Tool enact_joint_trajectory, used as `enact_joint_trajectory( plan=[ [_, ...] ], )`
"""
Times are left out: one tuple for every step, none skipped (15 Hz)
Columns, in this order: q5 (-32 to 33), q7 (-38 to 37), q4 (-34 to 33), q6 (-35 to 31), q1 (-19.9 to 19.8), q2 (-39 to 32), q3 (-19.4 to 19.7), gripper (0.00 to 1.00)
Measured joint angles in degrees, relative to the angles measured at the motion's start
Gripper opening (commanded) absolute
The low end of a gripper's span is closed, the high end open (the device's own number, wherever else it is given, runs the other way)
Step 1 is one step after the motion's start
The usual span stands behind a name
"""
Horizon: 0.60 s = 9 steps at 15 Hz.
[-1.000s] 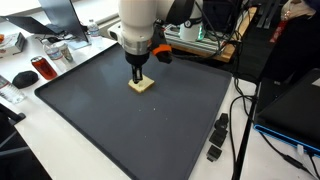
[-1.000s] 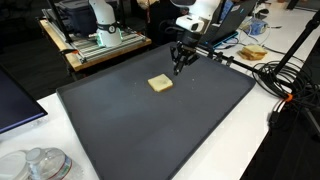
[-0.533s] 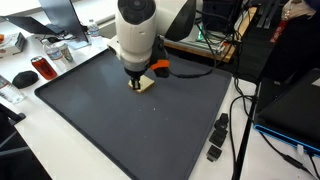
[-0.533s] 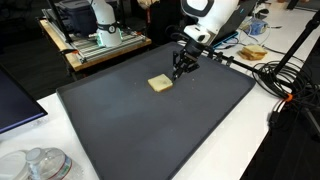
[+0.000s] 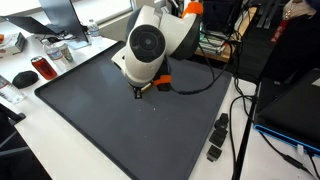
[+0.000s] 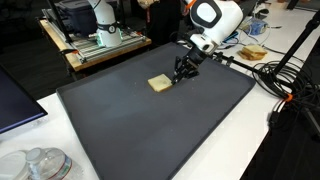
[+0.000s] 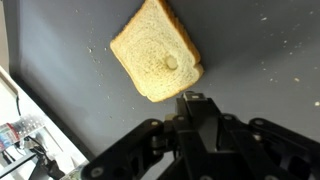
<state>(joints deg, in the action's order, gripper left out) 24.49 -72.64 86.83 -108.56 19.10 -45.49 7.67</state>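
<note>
A slice of white bread [image 7: 155, 60] with a small dent in its middle lies flat on the dark mat [image 6: 130, 120]. In the wrist view my gripper [image 7: 193, 98] has its two fingers partly closed, the tips right at the slice's near edge. In an exterior view the gripper [image 6: 180, 72] leans down beside the bread [image 6: 160, 84], at its side. In an exterior view the tilted arm hides the slice, and only the gripper tip [image 5: 138, 92] shows low over the mat.
A black device [image 5: 217, 137] and cables lie off the mat's edge. A red can [image 5: 43, 68] and a mouse [image 5: 23, 78] sit beyond the far corner. A stack of bread slices lies behind the arm; a clear container [image 6: 40, 165] is near the front.
The arm has tilted over and come down toward the slice; its body now covers the bread in one exterior view. The bread has stayed in place.
</note>
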Motion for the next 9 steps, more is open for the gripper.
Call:
enact_joint_trajectory(
  plan=[
    [0.72, -0.57, -0.82, 0.66, 0.41, -0.78, 0.09, 0.05],
    [1.47, -1.25, -1.57, 1.24, 0.8, -1.46, 0.14, 0.05],
    [2.13, -1.82, -2.3, 1.84, 1.2, -2.11, 0.2, 0.05],
    [2.54, -2.13, -2.94, 2.39, 1.52, -2.63, 0.24, 0.05],
    [2.78, -2.29, -3.59, 3.01, 1.76, -3.09, 0.24, 0.05],
    [2.8, -2.3, -4.13, 3.41, 1.85, -3.39, 0.24, 0.05],
    [2.8, -2.3, -4.55, 3.71, 1.83, -3.54, 0.25, 0.05],
    [2.8, -2.22, -4.78, 3.83, 1.76, -3.54, 0.25, 0.05],
    [2.8, -1.9, -4.99, 3.88, 1.61, -3.53, 0.25, 0.05]
  ],
)
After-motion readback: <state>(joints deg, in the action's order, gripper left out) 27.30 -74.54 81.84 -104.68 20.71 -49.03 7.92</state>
